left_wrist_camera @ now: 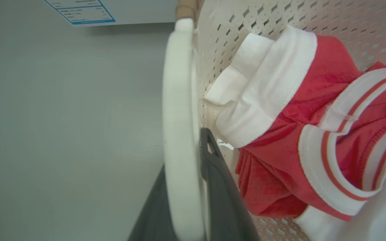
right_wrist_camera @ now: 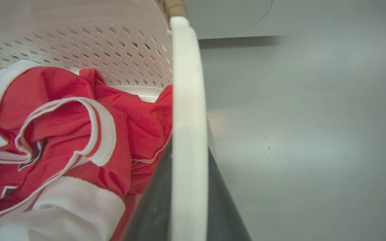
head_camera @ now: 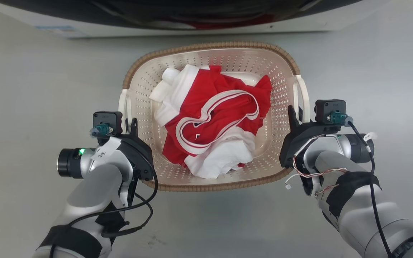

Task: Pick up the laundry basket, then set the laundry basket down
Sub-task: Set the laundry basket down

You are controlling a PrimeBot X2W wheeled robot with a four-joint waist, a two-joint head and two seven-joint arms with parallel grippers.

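The laundry basket, cream perforated plastic with a brown woven rim, sits in the middle of the head view and holds a crumpled red and white garment. My left gripper is shut on the basket's left white handle, with a dark finger on each side of it. My right gripper is shut on the right white handle in the same way, one finger outside and one inside the basket. Whether the basket rests on the floor or hangs just above it, I cannot tell.
The white front of a washing machine with its dark door stands just beyond the basket's far rim. A blue-edged label is stuck on it. Grey floor spreads to both sides and in front of the basket.
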